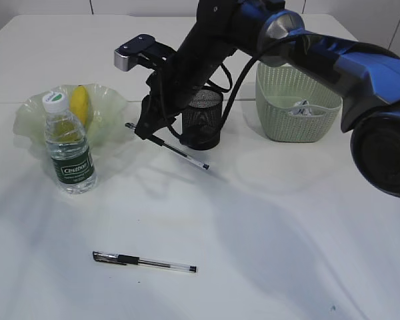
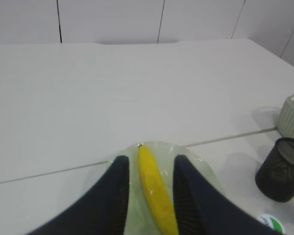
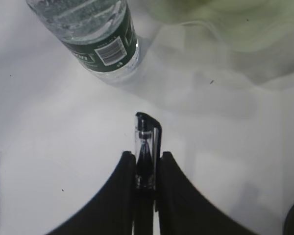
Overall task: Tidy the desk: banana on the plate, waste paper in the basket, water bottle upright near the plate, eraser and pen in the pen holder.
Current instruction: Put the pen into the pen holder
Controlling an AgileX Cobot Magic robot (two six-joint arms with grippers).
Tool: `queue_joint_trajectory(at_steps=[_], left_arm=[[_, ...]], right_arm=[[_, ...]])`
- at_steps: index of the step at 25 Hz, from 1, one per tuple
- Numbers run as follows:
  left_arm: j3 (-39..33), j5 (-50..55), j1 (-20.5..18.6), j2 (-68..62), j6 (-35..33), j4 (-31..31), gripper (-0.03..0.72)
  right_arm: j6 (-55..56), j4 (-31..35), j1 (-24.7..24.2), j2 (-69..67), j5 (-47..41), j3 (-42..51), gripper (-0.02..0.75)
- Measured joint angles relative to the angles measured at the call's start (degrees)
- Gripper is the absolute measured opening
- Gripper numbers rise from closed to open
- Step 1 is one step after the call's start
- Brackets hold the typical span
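Two pens are in the scene. The nearer pen (image 1: pixel 145 262) lies flat on the desk (image 1: pixel 267 253), close to the front edge and well apart from everything else. Farther in, the water bottle (image 1: pixel 68 145) stands upright just in front of the plate (image 1: pixel 27 119), which holds the banana (image 1: pixel 80 104). The right gripper (image 3: pixel 146 172) reaches across the middle and is clamped on the second pen (image 1: pixel 177 150), held slanting above the desk with its tip pointing down toward the right, just beside the pen holder (image 1: pixel 203 119). Behind and to the right, the basket (image 1: pixel 297 107) has crumpled paper (image 1: pixel 301 108) inside. The left gripper (image 2: pixel 151 169) is high above the desk, away from the plate, with its jaws partly open, holding nothing.
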State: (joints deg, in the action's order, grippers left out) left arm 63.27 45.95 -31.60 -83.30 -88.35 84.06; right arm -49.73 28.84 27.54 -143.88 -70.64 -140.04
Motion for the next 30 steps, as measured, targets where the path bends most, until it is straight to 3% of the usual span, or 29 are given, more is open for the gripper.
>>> queue_joint_trajectory(at_steps=[6, 23, 30], left_arm=[[0.00, -0.28, 0.00, 0.00, 0.00, 2.95, 0.214], [0.00, -0.49, 0.00, 0.00, 0.00, 2.95, 0.214], [0.00, -0.61, 0.00, 0.00, 0.00, 2.95, 0.214]], right_arm=[[0.13, 1.73, 0.00, 0.00, 0.00, -0.13, 0.061], [-0.22, 1.95, 0.00, -0.05, 3.24, -6.98, 0.061], [-0.34, 5.24, -0.87, -0.05, 3.88, -9.68, 0.061]])
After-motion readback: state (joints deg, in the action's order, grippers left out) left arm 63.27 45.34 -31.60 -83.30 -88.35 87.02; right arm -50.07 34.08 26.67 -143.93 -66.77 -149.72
